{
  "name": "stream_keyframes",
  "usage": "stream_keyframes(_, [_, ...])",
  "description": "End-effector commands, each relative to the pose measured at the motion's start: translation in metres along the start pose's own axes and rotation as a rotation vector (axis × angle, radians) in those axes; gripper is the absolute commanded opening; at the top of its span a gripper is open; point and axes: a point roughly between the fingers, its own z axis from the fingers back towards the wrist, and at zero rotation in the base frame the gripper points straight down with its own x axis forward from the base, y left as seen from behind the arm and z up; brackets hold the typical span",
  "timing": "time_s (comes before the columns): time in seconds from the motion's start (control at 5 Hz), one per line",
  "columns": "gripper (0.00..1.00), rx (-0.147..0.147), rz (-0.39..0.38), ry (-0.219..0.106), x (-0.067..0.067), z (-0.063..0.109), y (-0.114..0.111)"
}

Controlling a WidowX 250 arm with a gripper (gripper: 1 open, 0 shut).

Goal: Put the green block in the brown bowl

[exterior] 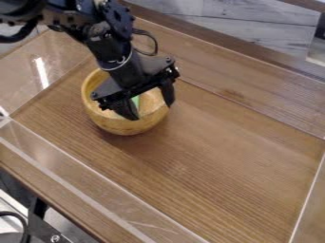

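Wooden tabletop (216, 161) with a raised border fills the view, a pale floor strip beyond. We see the black robot arm (95, 28) reaching down from upper left over the brown bowl (124, 121). Its gripper (135, 98) hangs with jaws spread wide, grasping nothing. We find the green block (133, 100) lying inside the bowl between the fingers.

The brown bowl (127, 118) is a round, light tan wooden bowl with a thick rim, standing upright on the wooden tabletop toward the left. The green block (132, 105) is a small light green piece lying inside the bowl's hollow, only partly visible; its exact pose cannot be made out.
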Motion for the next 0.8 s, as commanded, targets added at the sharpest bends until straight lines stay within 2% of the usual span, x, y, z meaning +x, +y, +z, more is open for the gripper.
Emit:
stream_keyframes(0.0, [1.0, -0.017, -0.036, -0.033, 0.008, 0.011, -0.006])
stream_keyframes(0.4, [1.0, -0.013, -0.082, -0.03, 0.012, 0.022, -0.008])
stream_keyframes(0.6, [1.0, -0.022, -0.117, -0.027, 0.016, 0.031, -0.012])
